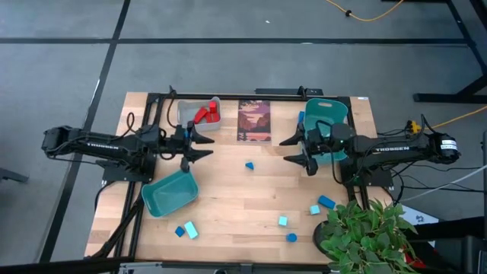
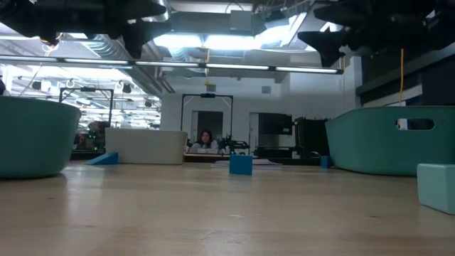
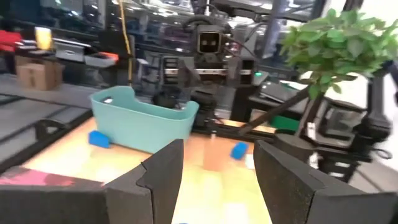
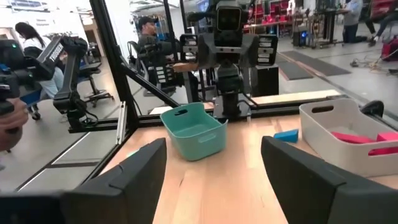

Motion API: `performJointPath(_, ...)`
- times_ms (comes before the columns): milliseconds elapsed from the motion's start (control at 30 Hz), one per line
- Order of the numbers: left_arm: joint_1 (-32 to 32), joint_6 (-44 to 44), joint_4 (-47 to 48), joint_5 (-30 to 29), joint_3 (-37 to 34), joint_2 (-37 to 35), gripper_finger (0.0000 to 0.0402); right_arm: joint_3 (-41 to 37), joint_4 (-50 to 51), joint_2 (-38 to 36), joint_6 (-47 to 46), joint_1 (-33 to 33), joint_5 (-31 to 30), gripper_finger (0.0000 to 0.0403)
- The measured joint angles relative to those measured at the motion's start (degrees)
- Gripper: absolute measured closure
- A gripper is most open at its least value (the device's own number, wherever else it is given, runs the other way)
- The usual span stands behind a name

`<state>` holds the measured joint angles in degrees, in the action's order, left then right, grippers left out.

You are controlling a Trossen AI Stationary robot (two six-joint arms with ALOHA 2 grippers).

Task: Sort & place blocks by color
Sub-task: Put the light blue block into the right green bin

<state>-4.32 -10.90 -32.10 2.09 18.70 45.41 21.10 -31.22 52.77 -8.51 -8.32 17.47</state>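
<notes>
High view: two dark arms reach in over the pale wooden worktop (image 1: 228, 205) from opposite sides. The left hand (image 1: 204, 142) hangs in the air with its two fingers spread apart and nothing between them, just beside the grey plastic bin (image 1: 199, 114) at the far edge. That bin holds the red blocks (image 1: 205, 114). A teal plastic bin (image 1: 170, 192) sits tilted on the worktop near the left arm.

The right hand (image 1: 291, 149) is likewise open and empty, its fingers splayed, held next to a second teal plastic bin (image 1: 329, 122) at the far right. Between the grey bin and this bin lies a dark picture card (image 1: 254, 120).

A single dark blue block (image 1: 249, 164) rests alone in the middle of the worktop, between the two hands and touching neither. Near the front edge, a dark blue cube (image 1: 179, 231) and a light cyan block (image 1: 190, 229) lie just beside each other below the tilted teal bin. Further right are a light cyan cube (image 1: 282, 221), a dark blue cube (image 1: 291, 237), another light cyan cube (image 1: 314, 209) and a blue bar (image 1: 326, 202), close to a green potted plant (image 1: 365, 232) at the front right corner.

The low view shows the middle blue block standing apart on bare wood.
</notes>
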Motion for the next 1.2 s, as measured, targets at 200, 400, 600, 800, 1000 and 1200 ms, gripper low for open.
performJointPath(200, 0.04, 0.96, 0.04, -0.95, 0.00, 0.00, 0.0231, 0.00, -0.31, 0.00, 0.14, 0.00, 0.00, 0.0176)
performJointPath(400, 0.02, 2.22, 0.03, -0.20, 0.00, 0.00, 0.0310, 0.00, -0.71, 0.00, 1.27, 0.00, 0.02, 0.0273)
performJointPath(600, 0.00, 2.46, 0.02, -0.01, 0.00, 0.00, 0.0393, 0.00, -0.72, 0.00, 1.40, 0.00, 0.04, 0.0326)
performJointPath(800, 0.00, 2.50, 0.04, -0.90, 0.00, 0.00, 0.0401, 0.00, -0.83, 0.00, 1.33, 0.00, 0.15, 0.0330)
performJointPath(1000, 0.00, 2.50, 0.39, -0.90, 0.00, 0.00, 0.0401, 0.00, -0.88, 0.00, 1.35, 0.00, 0.15, 0.0330)
performJointPath(1200, 0.00, 2.49, 0.41, -0.92, 0.02, 0.00, 0.0401, 0.00, -0.80, -0.02, -0.76, 0.00, -1.02, 0.0324)
